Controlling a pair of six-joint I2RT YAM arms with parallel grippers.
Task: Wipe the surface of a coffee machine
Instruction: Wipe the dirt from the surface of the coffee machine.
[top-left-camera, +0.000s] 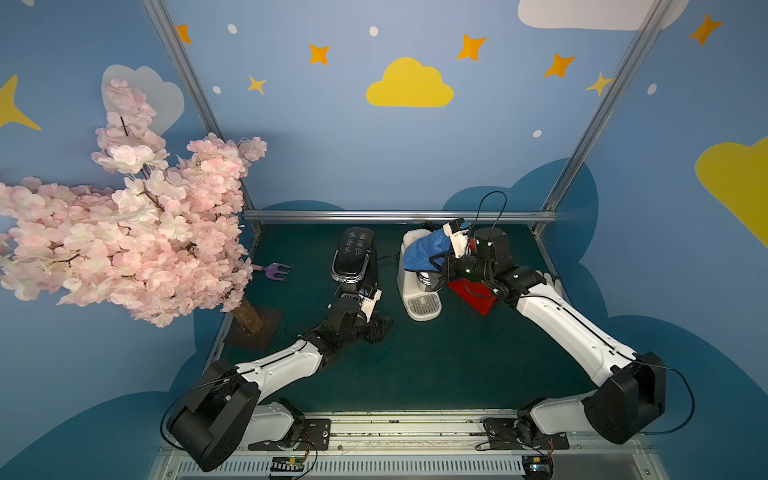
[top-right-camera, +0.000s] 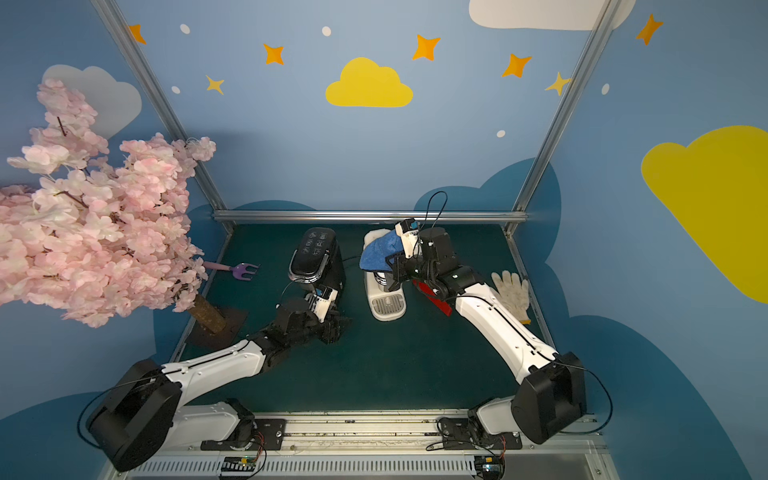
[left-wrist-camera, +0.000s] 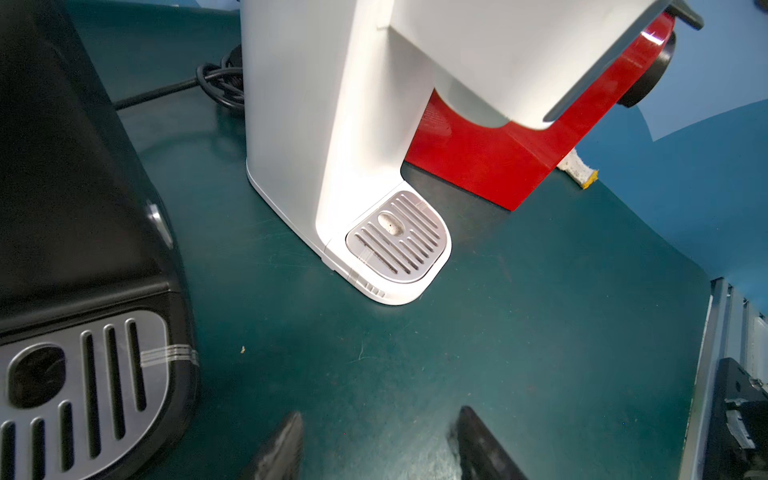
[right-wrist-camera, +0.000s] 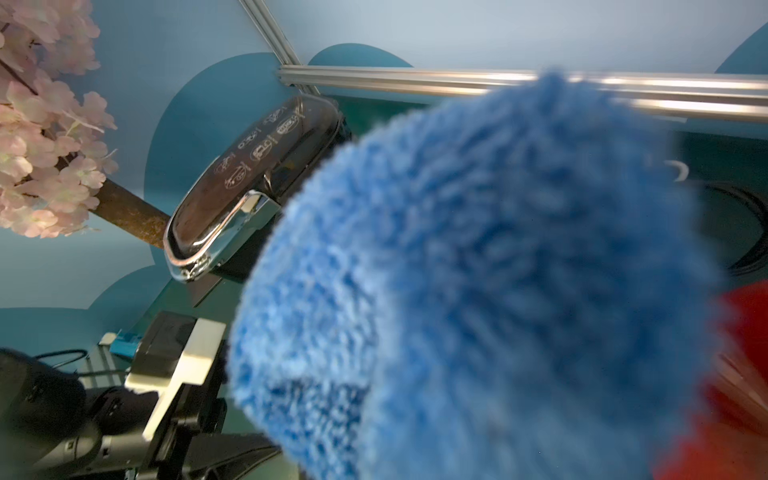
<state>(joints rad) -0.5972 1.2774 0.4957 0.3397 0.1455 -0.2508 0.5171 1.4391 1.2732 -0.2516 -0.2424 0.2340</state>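
**Desk:** Where is the white coffee machine (top-left-camera: 405, 272) standing?

**Me:** It's standing toward the far edge of the desk (top-left-camera: 415, 365), a little right of the middle, with its drip tray (left-wrist-camera: 405, 249) pointing at the near edge. My right gripper (top-left-camera: 437, 266) is clenching the blue cloth (top-left-camera: 424, 251) and holding it against the top of the machine, so the cloth is draping over the head.

**Desk:** What is that tray showing?

**Me:** In the left wrist view it's showing a slatted metal grille with a speckled oval hollow. The black coffee machine (top-left-camera: 353, 257) is standing just left of the white one, and its own grille (left-wrist-camera: 75, 386) is showing slats and a dark oval.

**Desk:** And your other arm?

**Me:** My left gripper (left-wrist-camera: 374, 449) is hanging released by the foot of the black machine, with green desk showing between its fingers.

**Desk:** How is the room looking?

**Me:** A red machine (top-left-camera: 473, 297) is crowding the white one's right side. I'm not able to tell whether they're touching. A white glove (top-right-camera: 511, 291) is lying by the right edge beyond my right arm. A purple toy fork (top-left-camera: 276, 272) is lying near the left edge beside the blossom tree (top-left-camera: 124, 216). The metal rail (top-left-camera: 399, 216) is running along the far edge just behind the machines. The wide stretch toward the near edge is lying open between my two arms
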